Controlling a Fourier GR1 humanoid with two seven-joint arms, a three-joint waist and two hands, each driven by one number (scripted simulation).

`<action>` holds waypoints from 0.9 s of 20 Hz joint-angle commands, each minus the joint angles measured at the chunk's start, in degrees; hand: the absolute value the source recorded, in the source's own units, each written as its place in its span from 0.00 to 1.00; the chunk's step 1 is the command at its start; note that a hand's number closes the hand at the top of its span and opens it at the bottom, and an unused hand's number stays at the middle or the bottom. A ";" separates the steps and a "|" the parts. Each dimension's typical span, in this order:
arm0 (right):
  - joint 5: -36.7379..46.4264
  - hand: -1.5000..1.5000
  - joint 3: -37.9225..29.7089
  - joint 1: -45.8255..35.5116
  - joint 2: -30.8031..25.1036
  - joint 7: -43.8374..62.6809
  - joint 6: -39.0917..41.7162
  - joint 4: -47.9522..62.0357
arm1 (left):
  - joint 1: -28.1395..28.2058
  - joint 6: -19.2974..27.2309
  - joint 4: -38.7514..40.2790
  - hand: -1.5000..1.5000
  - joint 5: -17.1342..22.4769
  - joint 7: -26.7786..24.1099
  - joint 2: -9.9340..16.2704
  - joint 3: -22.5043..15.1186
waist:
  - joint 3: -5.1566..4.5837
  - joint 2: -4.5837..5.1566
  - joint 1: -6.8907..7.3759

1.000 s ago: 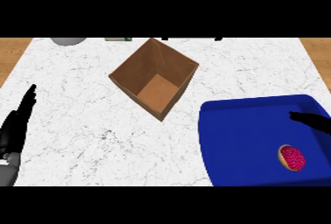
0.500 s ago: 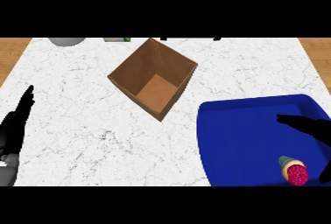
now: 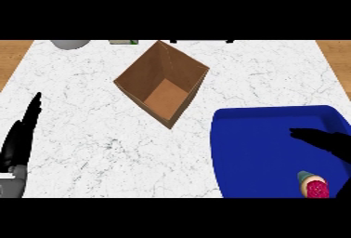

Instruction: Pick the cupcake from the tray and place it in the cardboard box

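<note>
Our open right hand [image 3: 328, 141] hovers over the blue tray [image 3: 267, 121], just above the cupcake [image 3: 314, 185], not yet grasped. The cardboard box [image 3: 162, 88] waits empty; left hand [image 3: 21, 135] rests open.

A white marble counter [image 3: 103, 139] with fine grey veining fills nearly the whole view. Wooden flooring [image 3: 17, 49] shows past its far corners, left and right. A grey rounded object [image 3: 70, 43] sits at the counter's far edge, light falling evenly.
</note>
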 commanded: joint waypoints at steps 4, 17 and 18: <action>0.65 0.00 -2.53 0.61 1.23 0.73 5.41 -6.27 | -0.99 -0.25 -1.20 0.50 -3.72 2.29 -1.61 0.81 | 0.01 0.00 0.10; 13.07 0.00 0.26 0.90 11.05 9.93 0.63 -1.91 | -2.83 -5.06 4.73 0.50 -2.83 -2.59 -0.84 7.19 | 0.02 0.12 0.29; 12.91 1.00 -0.36 2.00 11.85 10.50 0.29 -2.70 | -4.90 -5.53 6.49 0.50 -3.10 -3.06 -2.20 6.14 | 0.01 0.12 0.07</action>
